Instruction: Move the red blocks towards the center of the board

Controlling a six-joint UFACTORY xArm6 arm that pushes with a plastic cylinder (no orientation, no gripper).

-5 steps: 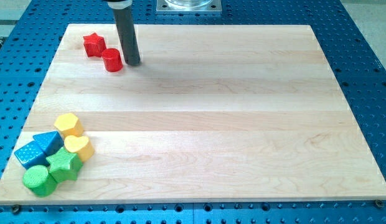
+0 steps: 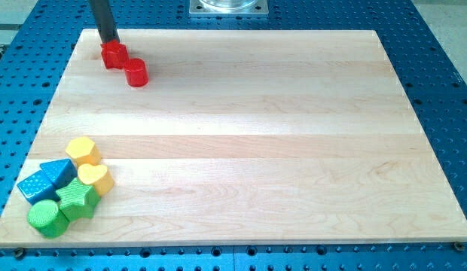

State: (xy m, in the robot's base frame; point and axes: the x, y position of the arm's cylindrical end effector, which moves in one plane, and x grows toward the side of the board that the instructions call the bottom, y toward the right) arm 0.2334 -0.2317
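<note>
Tip point(image 2: 109, 41) touches red star point(image 2: 114, 55), top left.

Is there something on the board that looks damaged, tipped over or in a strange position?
Nothing stands out. The red star and red cylinder sit flat near the view's top left, my tip just above the star.

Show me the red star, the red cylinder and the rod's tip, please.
Red star point(image 2: 113, 55), camera view: middle of its top face.
Red cylinder point(image 2: 135, 72), camera view: its round top.
My tip point(image 2: 108, 42), camera view: rod's lower end, at the star's top edge.
</note>
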